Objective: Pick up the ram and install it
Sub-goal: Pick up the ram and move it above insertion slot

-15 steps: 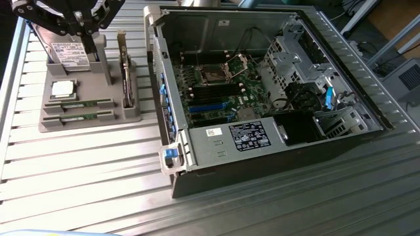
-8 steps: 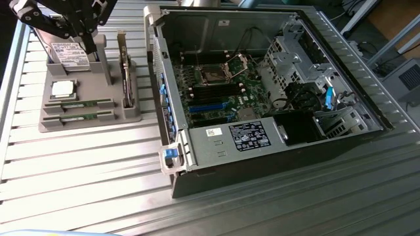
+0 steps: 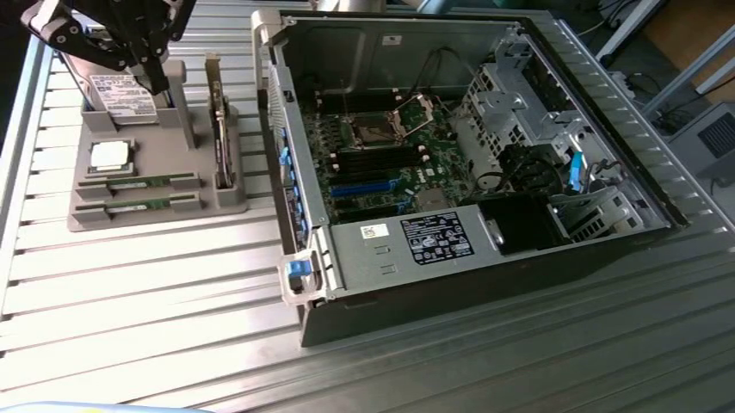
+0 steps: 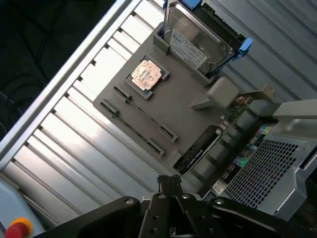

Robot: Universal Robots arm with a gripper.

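Ribbed metal table (image 3: 172,292) up front, just bare slats closest to the camera. Sitting on it toward the exterior view's right is an open PC case (image 3: 379,258) with the board and cables showing. Over on the exterior view's left is a grey holder (image 3: 161,220). At its near end is the ram (image 3: 140,206), long, thin and green, sitting lengthwise in its slot. A second ram (image 3: 144,182) sits just behind it, parallel. Past those comes a square silver CPU (image 3: 109,155), then a hard drive (image 3: 115,90) standing upright, with a card (image 3: 219,129) on edge beside it. The pincer (image 3: 153,82) hangs over the drive end, fingers pressed together on nothing, well apart from both sticks. Behind the table there are metal frame legs and a grey vented box (image 3: 718,138).
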